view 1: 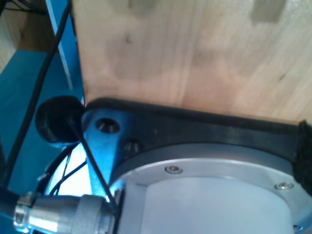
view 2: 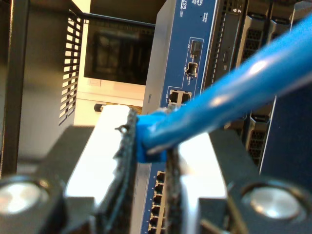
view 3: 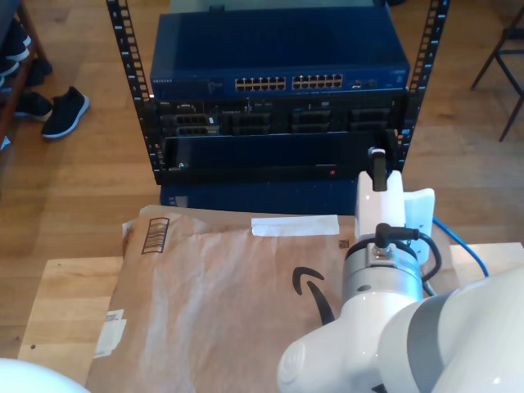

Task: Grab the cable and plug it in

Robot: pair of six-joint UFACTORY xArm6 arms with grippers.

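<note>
Wooden flooring and a dark equipment rack (view 3: 278, 90) form the backdrop. My second gripper (view 2: 151, 161) has its pads (view 2: 126, 161) clenched on the blue boot of the cable (view 2: 229, 95), just behind the plug; from there the cord rises out of the grip, and in the exterior view it trails off near that view's right edge (view 3: 467, 250). Just beyond stands the blue switch (view 2: 183, 73) with its rows of ports. Light and limp, the cord would sag, so the stiff boot seems the sound hold. My first gripper's fingers I cannot tell; its camera faces a wooden board (view 1: 195, 53).
</note>
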